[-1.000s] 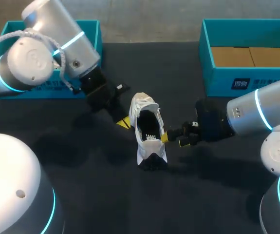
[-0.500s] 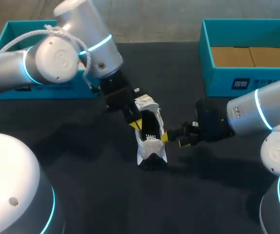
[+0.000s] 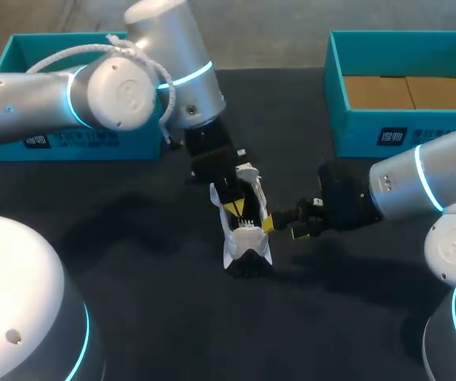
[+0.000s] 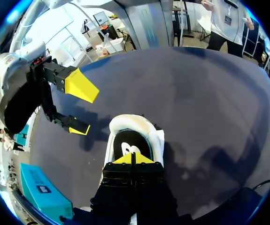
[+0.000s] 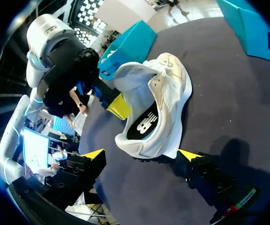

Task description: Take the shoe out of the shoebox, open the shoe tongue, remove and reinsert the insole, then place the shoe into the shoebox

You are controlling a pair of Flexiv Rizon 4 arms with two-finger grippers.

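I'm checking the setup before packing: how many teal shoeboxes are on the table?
2. The left shoebox stands at the table's far left, partly hidden behind the left arm. The right shoebox stands at the far right, open, with brown cardboard inside. No others show.

shoe (image 4: 131, 125): front hidden under left end effector (image 4: 133, 158) | shoebox (image 3: 406, 131): edge-cropped

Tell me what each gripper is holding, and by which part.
Right gripper: open beside the shoe, holding nothing. Left gripper: shut, tips in the shoe's opening; a grip on the insole cannot be told.
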